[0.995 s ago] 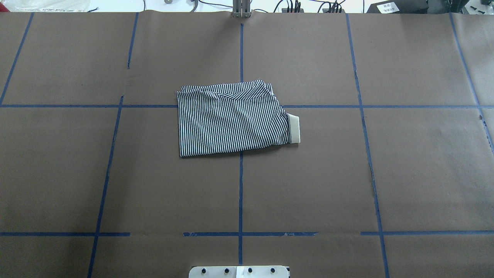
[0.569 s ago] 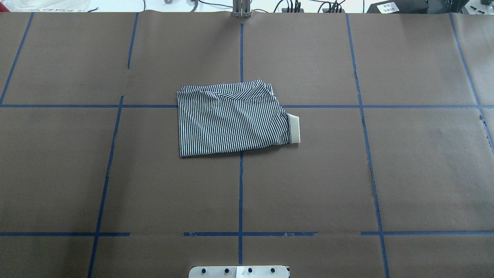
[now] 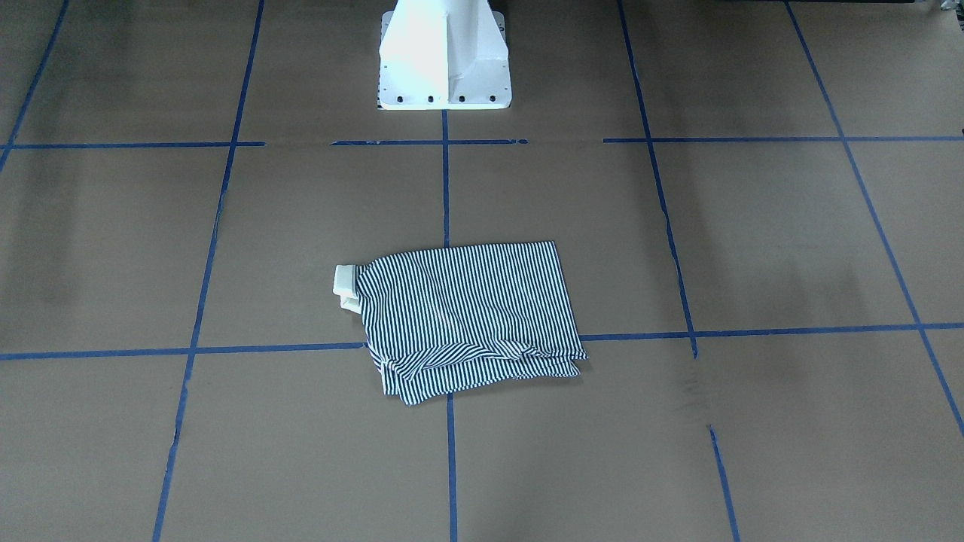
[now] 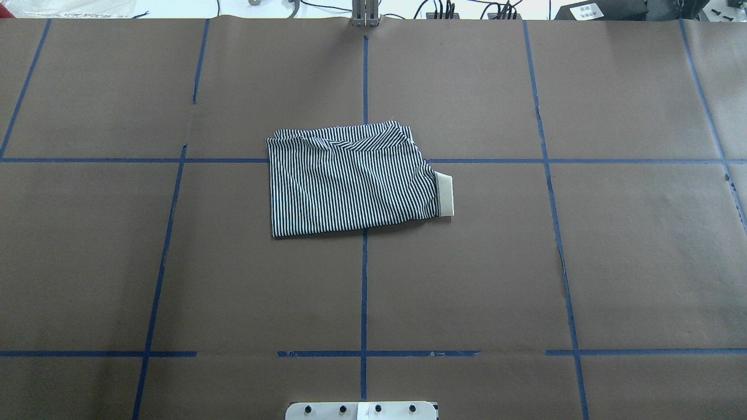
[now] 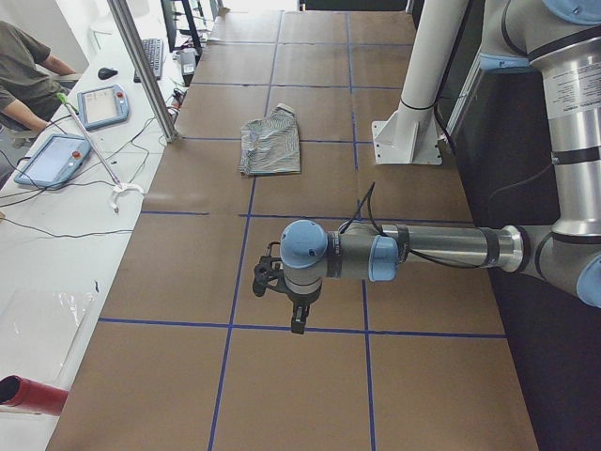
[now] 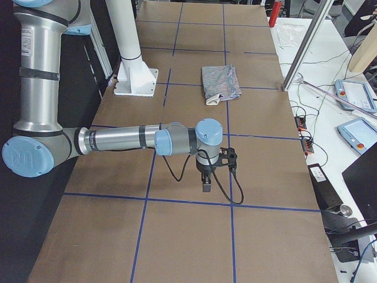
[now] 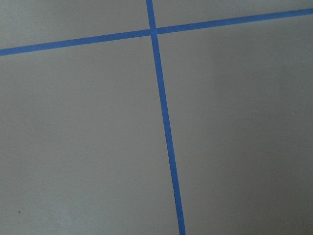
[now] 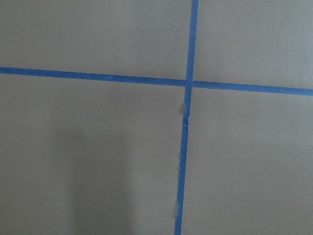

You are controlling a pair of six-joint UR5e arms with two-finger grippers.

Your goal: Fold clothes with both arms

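A brown-papered tabletop gridded with blue tape fills the overhead view. Only the end views show the left arm and right arm, stretched low over bare paper, well apart from the folded striped polo shirt at centre, its cream collar poking out. Whether the left pincer or right pincer is spread cannot be told. A tablet lies on the white side tabletop.
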